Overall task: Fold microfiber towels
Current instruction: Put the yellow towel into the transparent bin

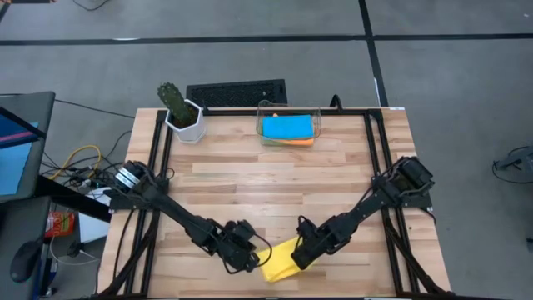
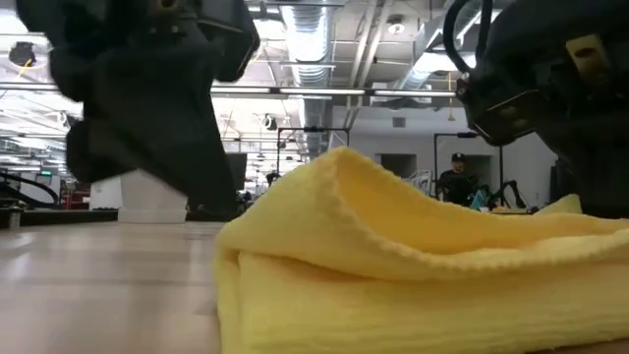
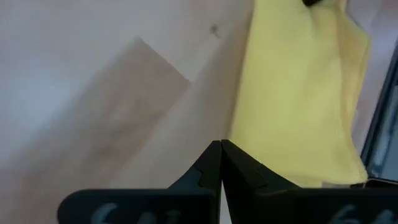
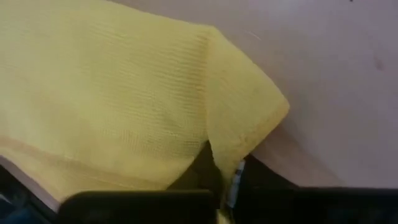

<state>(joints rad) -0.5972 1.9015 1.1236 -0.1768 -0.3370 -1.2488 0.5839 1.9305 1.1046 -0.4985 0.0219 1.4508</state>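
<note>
A yellow microfiber towel (image 1: 279, 265) lies folded on the wooden table (image 1: 250, 183) by its near edge. In the low view its upper layer (image 2: 344, 172) humps up over the lower one. My left gripper (image 3: 221, 146) is shut with nothing between its fingers, at the towel's left edge (image 3: 245, 112). My right gripper (image 1: 302, 255) comes down on the towel's right end and is shut on the cloth (image 4: 124, 93). A blue towel (image 1: 287, 127) lies on an orange one (image 1: 300, 142) in the clear bin at the far side. My left gripper's shut fingertips stand right at the yellow towel's left edge; whether they touch it I cannot tell. My right gripper pinches a folded corner of the yellow towel (image 4: 239, 140) between its two fingers, coming steeply from above. The rest of the towel lies slack on the table.
A clear plastic bin (image 1: 265, 112) stands at the far middle, and a cactus in a white pot (image 1: 183, 112) at the far left. A black grille (image 1: 237, 92) lies behind them. Black frame rails (image 1: 376, 150) run along the table's sides. Bare wood lies between bin and towel.
</note>
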